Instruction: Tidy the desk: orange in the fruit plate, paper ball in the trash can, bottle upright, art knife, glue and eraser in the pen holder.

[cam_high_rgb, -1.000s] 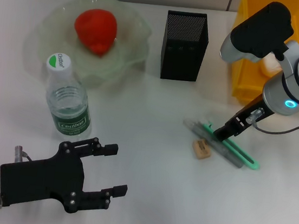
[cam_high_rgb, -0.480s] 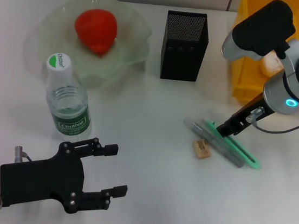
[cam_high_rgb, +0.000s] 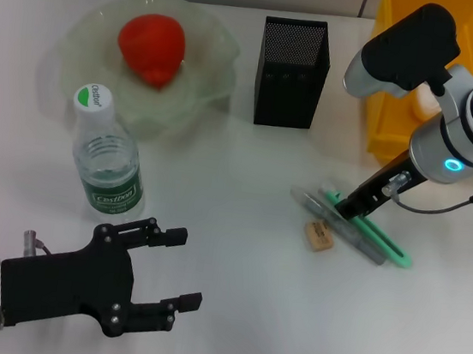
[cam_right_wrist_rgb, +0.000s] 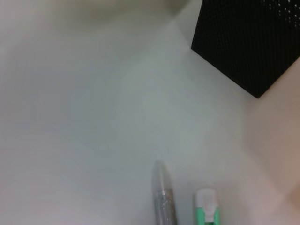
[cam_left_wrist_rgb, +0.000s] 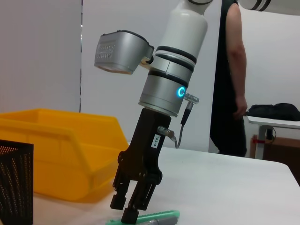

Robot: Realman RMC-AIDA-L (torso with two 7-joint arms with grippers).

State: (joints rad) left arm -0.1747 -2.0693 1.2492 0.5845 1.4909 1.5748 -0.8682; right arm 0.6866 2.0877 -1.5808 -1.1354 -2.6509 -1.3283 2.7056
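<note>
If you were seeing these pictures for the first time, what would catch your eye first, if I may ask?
Probably the right pincer, lowered onto the green art knife and grey glue stick lying side by side near the yellow bin. Next, the red fruit in the glass plate at the far left, with the upright bottle in front of it.

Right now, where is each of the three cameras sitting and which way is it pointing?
Head view: on the head, looking down at the desk; left gripper and right gripper show.
Left wrist view: low over the desk, facing the right gripper.
Right wrist view: on the right wrist, looking down; no own fingers show.
Shared: pen holder, green art knife.
</note>
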